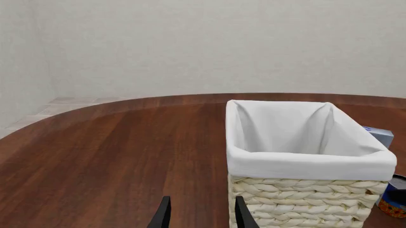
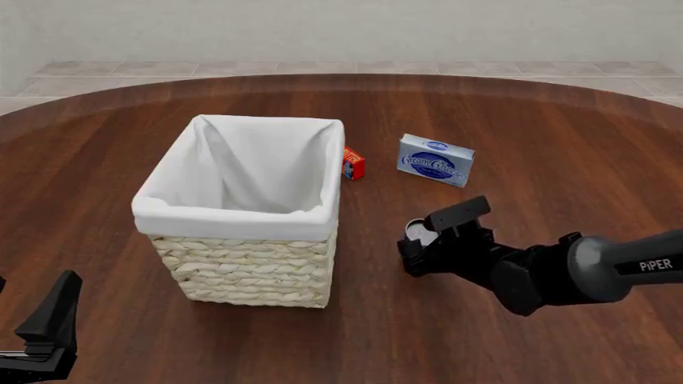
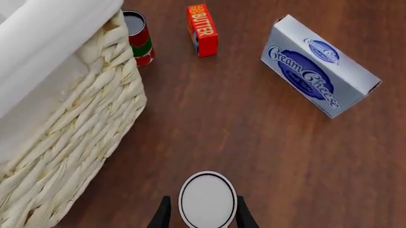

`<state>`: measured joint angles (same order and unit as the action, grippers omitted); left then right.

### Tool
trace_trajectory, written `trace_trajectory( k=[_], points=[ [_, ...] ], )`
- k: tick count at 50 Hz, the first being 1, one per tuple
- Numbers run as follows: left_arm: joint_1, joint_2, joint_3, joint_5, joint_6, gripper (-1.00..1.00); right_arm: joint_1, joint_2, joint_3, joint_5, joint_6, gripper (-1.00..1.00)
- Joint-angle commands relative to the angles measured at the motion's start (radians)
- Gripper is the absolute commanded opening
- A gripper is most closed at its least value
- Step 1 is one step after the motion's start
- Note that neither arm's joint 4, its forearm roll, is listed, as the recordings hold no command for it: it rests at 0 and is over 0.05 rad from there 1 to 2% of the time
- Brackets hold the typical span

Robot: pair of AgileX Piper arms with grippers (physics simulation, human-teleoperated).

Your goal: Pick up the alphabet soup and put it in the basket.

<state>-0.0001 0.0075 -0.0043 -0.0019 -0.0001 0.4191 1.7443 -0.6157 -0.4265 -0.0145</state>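
Right wrist view: alphabet soup [image 3: 207, 198] stands upright, long axis vertical, pale lid up, on table right of basket [image 2: 243, 276] and near of the cream cheese box [image 2: 436, 160]. Right gripper [image 3: 200, 217] straddles it, jaws just wider than can; contact can't be confirmed. Likely rigid, smooth, moderately heavy: you should grip mid-wall. Left gripper [image 1: 201, 213] part open, empty

Woven wicker basket [image 2: 248, 272] (white cloth lining) on glossy wooden table [image 2: 555, 136].
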Motion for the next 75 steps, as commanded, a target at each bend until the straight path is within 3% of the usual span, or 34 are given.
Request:
trace_trajectory(
  k=[1,47,48,75],
  points=[
    [0.0,0.0,0.0,0.0,0.0,1.0,0.01,0.011,0.007,-0.001,0.016,1.0],
    [0.0,0.0,0.0,0.0,0.0,1.0,0.01,0.022,0.013,-0.02,0.005,1.0],
    [0.0,0.0,0.0,0.0,0.0,1.0,0.006,0.019,0.015,-0.023,0.0,-1.0],
    [0.0,0.0,0.0,0.0,0.0,1.0,-0.003,-0.014,0.021,-0.011,-0.022,-1.0]
  ],
)
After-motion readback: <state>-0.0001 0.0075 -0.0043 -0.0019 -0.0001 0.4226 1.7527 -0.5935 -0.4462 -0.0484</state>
